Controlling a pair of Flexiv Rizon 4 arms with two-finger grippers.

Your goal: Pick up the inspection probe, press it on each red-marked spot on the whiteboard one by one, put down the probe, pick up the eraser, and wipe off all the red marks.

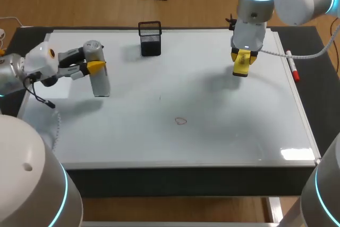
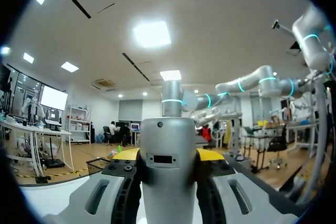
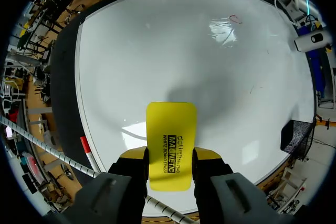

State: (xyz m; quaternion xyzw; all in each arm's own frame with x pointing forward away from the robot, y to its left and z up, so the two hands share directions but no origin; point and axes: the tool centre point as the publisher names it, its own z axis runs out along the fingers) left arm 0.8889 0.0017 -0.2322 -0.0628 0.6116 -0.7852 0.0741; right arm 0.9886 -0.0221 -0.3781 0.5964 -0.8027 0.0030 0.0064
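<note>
Over the whiteboard [image 1: 223, 131]: both hands loaded.
Left hand [image 1: 95, 66] grips probe [image 1: 100, 81]; right hand [image 1: 243, 57] grips yellow eraser [image 1: 240, 68].

The eraser [image 3: 171, 145] is yellow, the probe [image 1: 99, 75] grey, the whiteboard [image 1: 212, 131] white.

There is one probe [image 1: 100, 82], one eraser [image 1: 241, 64], one mesh basket [image 1: 150, 39], one marker [image 1: 292, 66] and one red loop [image 1: 181, 121]

Bright, even light from overhead.
Soft grey shadows spread across the glossy whiteboard [image 1: 212, 147]; a white glare patch shines near its front right corner.
</note>
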